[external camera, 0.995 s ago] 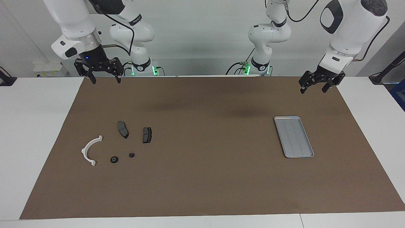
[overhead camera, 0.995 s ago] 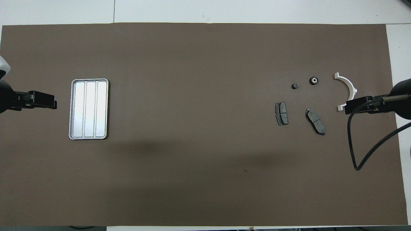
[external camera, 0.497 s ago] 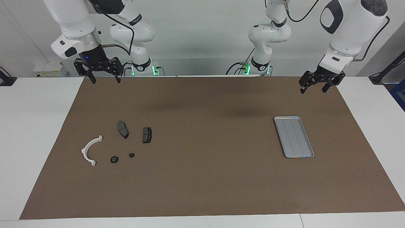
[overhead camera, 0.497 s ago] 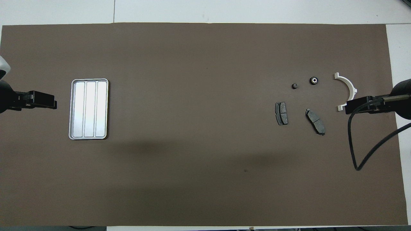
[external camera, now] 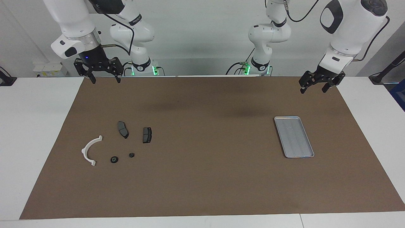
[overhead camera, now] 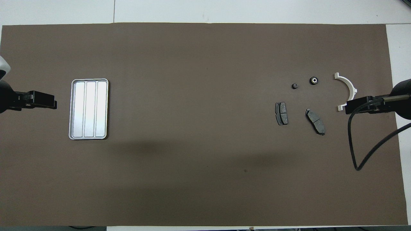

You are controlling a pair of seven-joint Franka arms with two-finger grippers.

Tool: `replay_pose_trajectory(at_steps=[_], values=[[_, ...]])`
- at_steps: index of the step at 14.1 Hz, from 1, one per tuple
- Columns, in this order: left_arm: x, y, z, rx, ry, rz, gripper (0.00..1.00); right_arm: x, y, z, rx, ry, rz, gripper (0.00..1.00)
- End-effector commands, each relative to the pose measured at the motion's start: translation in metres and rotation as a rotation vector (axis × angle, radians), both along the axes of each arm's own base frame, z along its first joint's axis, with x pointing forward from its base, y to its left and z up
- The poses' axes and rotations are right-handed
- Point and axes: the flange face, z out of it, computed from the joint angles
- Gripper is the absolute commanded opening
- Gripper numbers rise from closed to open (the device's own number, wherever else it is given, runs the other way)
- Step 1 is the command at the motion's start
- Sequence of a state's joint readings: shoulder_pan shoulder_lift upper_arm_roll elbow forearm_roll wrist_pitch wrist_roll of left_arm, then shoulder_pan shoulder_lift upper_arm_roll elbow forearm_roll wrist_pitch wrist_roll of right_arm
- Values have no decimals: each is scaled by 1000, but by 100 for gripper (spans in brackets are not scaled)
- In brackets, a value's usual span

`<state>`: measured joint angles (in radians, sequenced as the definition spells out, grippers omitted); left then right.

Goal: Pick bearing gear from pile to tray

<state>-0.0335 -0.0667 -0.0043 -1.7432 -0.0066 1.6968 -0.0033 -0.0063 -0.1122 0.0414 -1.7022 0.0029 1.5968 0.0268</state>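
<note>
Facing view: a flat brown paper mat [external camera: 202,177] covers the white table [external camera: 34,133]. Toward the right arm's end lies the pile: one white curved plastic arc [external camera: 90,150], two dark grey brake pads [external camera: 122,129] [external camera: 147,135], and two small black round rings, a larger ring [external camera: 114,159] and a smaller ring [external camera: 131,155]. The rings are the bearing-gear parts, flat on the mat, farther from the robots than the pads, the larger one just beside the arc's end. All five parts lie apart, none touching. Toward the left arm's end sits one flat rectangular silver-grey metal tray [external camera: 285,122], rounded corners, low rim, ribbed base, nothing in it. Right gripper [external camera: 103,79] hangs over the mat's end beside the arc, fingers spread wide, holding nothing. Left gripper [external camera: 314,88] hangs over the mat's end beside the tray, fingers wide, nothing held. Both are well apart from the parts.

Overhead view: tray [overhead camera: 89,81] shows three long bright panels between ribs. Larger ring [overhead camera: 314,80] has a pale centre hole; smaller ring [overhead camera: 294,86] sits near it. Two pads [overhead camera: 281,113] [overhead camera: 315,121] lie nearer the robots. Arc [overhead camera: 347,87] is partly covered by the raised right gripper [overhead camera: 348,108]. Left gripper [overhead camera: 53,103] shows beside the tray. One black cable [overhead camera: 353,141] loops from the right arm.
</note>
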Motion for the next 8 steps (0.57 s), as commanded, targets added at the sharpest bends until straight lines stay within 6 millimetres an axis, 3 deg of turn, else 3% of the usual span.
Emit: replay_pose_trajectory(at_steps=[1,4,8], values=[[-7,0,1,-17,-7,-3,100,-2,-3,4,18,-26,-18,100],[-7,0,1,-15,-7,-4,100,2,2,-6,15,-48,-11,100],[-7,0,1,-17,-7,-3,100,12,2,-43,5,-70,-12,100]])
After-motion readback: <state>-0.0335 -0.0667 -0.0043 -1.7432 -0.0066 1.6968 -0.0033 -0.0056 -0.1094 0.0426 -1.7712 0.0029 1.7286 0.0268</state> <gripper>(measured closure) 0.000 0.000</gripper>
